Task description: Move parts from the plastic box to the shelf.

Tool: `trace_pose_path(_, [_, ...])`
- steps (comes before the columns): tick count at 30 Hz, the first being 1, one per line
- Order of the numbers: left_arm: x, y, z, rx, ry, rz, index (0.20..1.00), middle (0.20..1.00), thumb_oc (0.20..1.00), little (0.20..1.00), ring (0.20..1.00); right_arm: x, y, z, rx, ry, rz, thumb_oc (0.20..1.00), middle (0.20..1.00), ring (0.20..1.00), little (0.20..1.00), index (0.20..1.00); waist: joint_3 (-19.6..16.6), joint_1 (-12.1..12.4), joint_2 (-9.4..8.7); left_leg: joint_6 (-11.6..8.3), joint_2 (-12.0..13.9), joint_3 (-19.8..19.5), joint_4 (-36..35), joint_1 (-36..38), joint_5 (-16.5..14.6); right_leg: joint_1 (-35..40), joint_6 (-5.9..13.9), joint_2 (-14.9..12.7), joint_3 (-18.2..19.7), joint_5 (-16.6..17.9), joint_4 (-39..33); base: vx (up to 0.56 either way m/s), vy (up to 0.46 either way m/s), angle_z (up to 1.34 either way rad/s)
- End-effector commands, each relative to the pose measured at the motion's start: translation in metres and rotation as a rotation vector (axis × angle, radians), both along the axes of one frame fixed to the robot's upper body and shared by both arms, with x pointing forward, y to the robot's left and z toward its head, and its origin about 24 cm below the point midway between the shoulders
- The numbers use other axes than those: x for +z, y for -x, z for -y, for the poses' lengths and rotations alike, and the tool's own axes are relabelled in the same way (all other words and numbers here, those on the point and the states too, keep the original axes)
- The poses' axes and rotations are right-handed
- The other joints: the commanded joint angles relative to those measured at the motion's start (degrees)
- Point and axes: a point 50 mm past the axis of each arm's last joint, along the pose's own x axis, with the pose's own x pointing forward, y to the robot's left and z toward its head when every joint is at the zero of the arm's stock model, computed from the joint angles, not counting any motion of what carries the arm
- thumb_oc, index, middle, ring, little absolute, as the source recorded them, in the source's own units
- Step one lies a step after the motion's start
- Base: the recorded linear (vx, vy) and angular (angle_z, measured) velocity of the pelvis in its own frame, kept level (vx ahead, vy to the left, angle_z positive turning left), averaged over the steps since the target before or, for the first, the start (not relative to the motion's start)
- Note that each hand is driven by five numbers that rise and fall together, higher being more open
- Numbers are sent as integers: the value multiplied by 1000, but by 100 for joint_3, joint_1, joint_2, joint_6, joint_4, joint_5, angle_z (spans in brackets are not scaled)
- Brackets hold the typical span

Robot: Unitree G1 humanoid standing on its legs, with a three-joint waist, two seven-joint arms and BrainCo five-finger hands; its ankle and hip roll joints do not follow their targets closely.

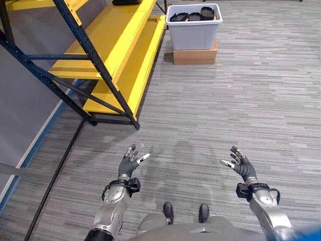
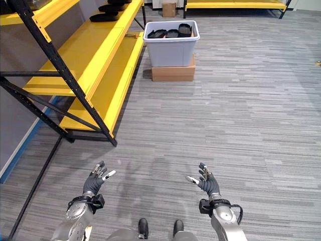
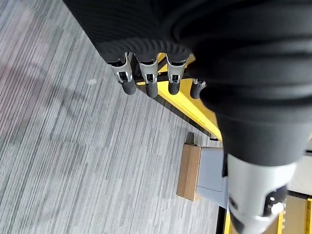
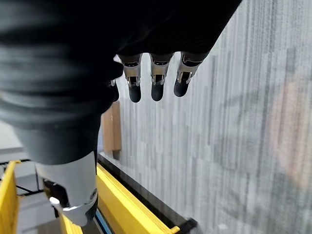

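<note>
A pale grey plastic box point(image 1: 194, 31) stands on a cardboard carton point(image 1: 195, 55) far ahead on the carpet, with several black parts point(image 1: 193, 15) lying in it. The yellow shelf point(image 1: 108, 42) on dark blue posts runs along the left, and more black parts point(image 2: 106, 15) lie on its upper board. My left hand point(image 1: 130, 163) and my right hand point(image 1: 241, 164) hover well above the floor in the foreground, far from the box, both with straight fingers and holding nothing. The box point(image 3: 209, 170) also shows past the left hand's fingers point(image 3: 148, 83).
Grey striped carpet spreads between me and the box. The shelf's diagonal braces and foot point(image 1: 135, 124) stand out at floor level on the left. A second yellow rack point(image 2: 235, 5) and a small carton point(image 2: 169, 9) stand at the far back.
</note>
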Motion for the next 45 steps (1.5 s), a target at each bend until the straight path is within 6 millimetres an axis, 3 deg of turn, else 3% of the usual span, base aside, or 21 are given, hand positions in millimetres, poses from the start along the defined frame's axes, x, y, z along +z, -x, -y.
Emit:
trace_pose_path(1, [16, -11, -5, 0, 4, 94, 1000, 1000, 1000, 1000, 1000, 19, -2, 15, -33, 2, 101, 1000, 1000, 1000, 1000, 1000, -7, -45, -75, -517, 710, -612, 1599, -823, 1109, 99, 246, -194, 118, -164, 379, -8, -270, 19])
trace_pose_path(3, [14, -10, -3, -1, 13, 86, 1000, 1000, 1000, 1000, 1000, 17, 3, 20, -48, 16, 89, 1000, 1000, 1000, 1000, 1000, 113, -27, -117, -518, 564, -628, 2009, -1184, 1282, 156, 169, -158, 44, -245, 411, 34, -136, 8])
trace_pose_path(5, [11, -9, 0, 6, 42, 72, 1000, 1000, 1000, 1000, 1000, 17, 4, 23, -69, 21, 86, 1000, 1000, 1000, 1000, 1000, 90, -61, -86, -487, 783, 2, 1450, -1527, 1354, 265, 141, -72, -98, -330, 386, 165, -72, 17])
trace_pose_path(6, [9, -7, 0, 4, 48, 61, 1000, 1000, 1000, 1000, 1000, 17, 5, 23, -86, 12, 89, 1000, 1000, 1000, 1000, 1000, 83, -10, -70, -520, 888, 235, 887, -1583, 1512, 369, 173, -27, -97, -414, 364, 239, -9, 36])
trace_pose_path(11, [9, -7, -4, 33, 29, 66, 1000, 1000, 1000, 1000, 1000, 7, 13, 25, -86, 45, 42, 1000, 1000, 1000, 1000, 1000, -45, 122, 137, -743, 1150, 327, -1415, -1529, 2113, 809, 360, 57, -7, -778, 355, 371, 118, 3])
trace_pose_path(16, [8, -4, -7, 67, 46, 68, 1000, 1000, 1000, 1000, 1000, 3, 14, 18, -52, 33, 27, 1000, 1000, 1000, 1000, 1000, -333, 232, 123, -727, 1220, 505, -1350, -1378, 2168, 1212, 458, -61, 251, -974, 190, 389, 143, -41])
trace_pose_path(23, [19, -10, -18, 70, -1, 106, 1000, 1000, 1000, 1000, 1000, 10, -1, -1, -1, -33, 69, 1000, 1000, 1000, 1000, 1000, -450, 409, -319, -246, 859, 681, 115, -2134, 1158, 961, 823, -788, 227, -701, 486, 302, 157, -34])
trace_pose_path(24, [20, -10, -19, 67, -9, 103, 1000, 1000, 1000, 1000, 1000, 9, -2, -3, 8, -33, 67, 1000, 1000, 1000, 1000, 1000, -465, 433, -353, -163, 751, 692, 116, -2130, 1011, 887, 895, -848, 231, -537, 656, 378, 253, -11])
trace_pose_path(26, [21, -13, -19, 41, -38, 98, 1000, 1000, 1000, 1000, 1000, 8, -1, -7, 13, -53, 62, 1000, 1000, 1000, 1000, 1000, -409, 347, -426, 72, 263, 616, -6, -1878, 598, 357, 1008, -970, 329, 413, 1918, 391, 343, 15])
trace_pose_path(27, [27, -17, -20, 14, -75, 121, 1000, 1000, 1000, 1000, 1000, 8, -2, -11, 27, -59, 65, 1000, 1000, 1000, 1000, 1000, -249, 186, -271, 311, 34, 609, -335, -1473, 474, -312, 1006, -1123, 334, 1238, 3162, 405, 517, 81])
trace_pose_path(28, [32, -22, -21, -16, -108, 140, 1000, 1000, 1000, 1000, 1000, 8, -2, -14, 46, -62, 61, 1000, 1000, 1000, 1000, 1000, -39, 5, -23, 433, -28, 626, -801, -884, 411, -1061, 970, -1099, 227, 1051, 3946, 304, 443, 80])
trace_pose_path(30, [34, -24, -21, -29, -116, 152, 1000, 1000, 1000, 1000, 1000, 8, -2, -15, 53, -63, 63, 1000, 1000, 1000, 1000, 1000, 56, -98, 74, 443, -29, 634, -1000, -605, 407, -1479, 936, -978, 180, 722, 4057, 209, 199, 25])
trace_pose_path(31, [37, -26, -21, -33, -124, 165, 1000, 1000, 1000, 1000, 1000, 10, -3, -15, 60, -64, 70, 1000, 1000, 1000, 1000, 1000, 147, -180, 168, 435, 35, 729, -1125, -422, 478, -1860, 799, -779, -29, 474, 3775, 300, 120, -28])
trace_pose_path(32, [38, -28, -21, -30, -122, 170, 1000, 1000, 1000, 1000, 1000, 10, -4, -16, 58, -69, 70, 1000, 1000, 1000, 1000, 1000, 183, -238, 142, 389, -69, 700, -1214, -184, 360, -1844, 881, -837, -157, 268, 3482, 437, -1, -20])
trace_pose_path(33, [38, -28, -21, -19, -108, 177, 1000, 1000, 1000, 1000, 1000, 11, -6, -17, 55, -83, 79, 1000, 1000, 1000, 1000, 1000, 188, -274, 190, 246, 0, 797, -1353, 109, 281, -1778, 895, -907, -543, 218, 2107, 595, -141, -20])
trace_pose_path(34, [37, -26, -23, -5, -105, 179, 1000, 1000, 1000, 1000, 1000, 14, -9, -18, 66, -79, 92, 1000, 1000, 1000, 1000, 1000, 128, -319, 181, 113, 91, 798, -1436, 274, 202, -1867, 1063, -884, -409, 604, 837, 440, -157, 22])
trace_pose_path(36, [36, -26, -24, 6, -105, 180, 1000, 1000, 1000, 1000, 1000, 16, -12, -18, 75, -72, 103, 1000, 1000, 1000, 1000, 1000, 104, -329, 147, 50, 150, 846, -1436, 286, 254, -1943, 1107, -951, -311, 990, 312, 327, -256, 38])
trace_pose_path(37, [31, -22, -26, 24, -99, 162, 1000, 1000, 1000, 1000, 1000, 19, -16, -21, 89, -63, 115, 1000, 1000, 1000, 1000, 1000, -6, -255, 121, -161, 295, 795, -1436, 620, 26, -1935, 1366, -1222, -443, 1314, -195, 440, -394, 58])
trace_pose_path(39, [27, -20, -23, 19, -92, 147, 1000, 1000, 1000, 1000, 1000, 20, -16, -19, 96, -53, 121, 1000, 1000, 1000, 1000, 1000, -59, -235, 42, -200, 266, 781, -1436, 789, -30, -1767, 1316, -1304, -728, 1435, -184, 434, -373, 56])
trace_pose_path(41, [23, -19, -12, 16, -48, 136, 1000, 1000, 1000, 1000, 1000, 25, -19, -17, 102, -42, 141, 1000, 1000, 1000, 1000, 1000, -177, -287, 128, -297, 419, 687, -1293, 968, -133, -1595, 1207, -1229, -843, 1433, 65, 379, -369, 10])
trace_pose_path(45, [21, -20, 0, 15, 16, 139, 1000, 1000, 1000, 1000, 1000, 34, -22, -8, 100, -16, 175, 1000, 1000, 1000, 1000, 1000, -163, -375, 401, -497, 853, 573, -515, 852, 262, -1635, 854, -964, -906, 820, 684, 252, -363, -13])
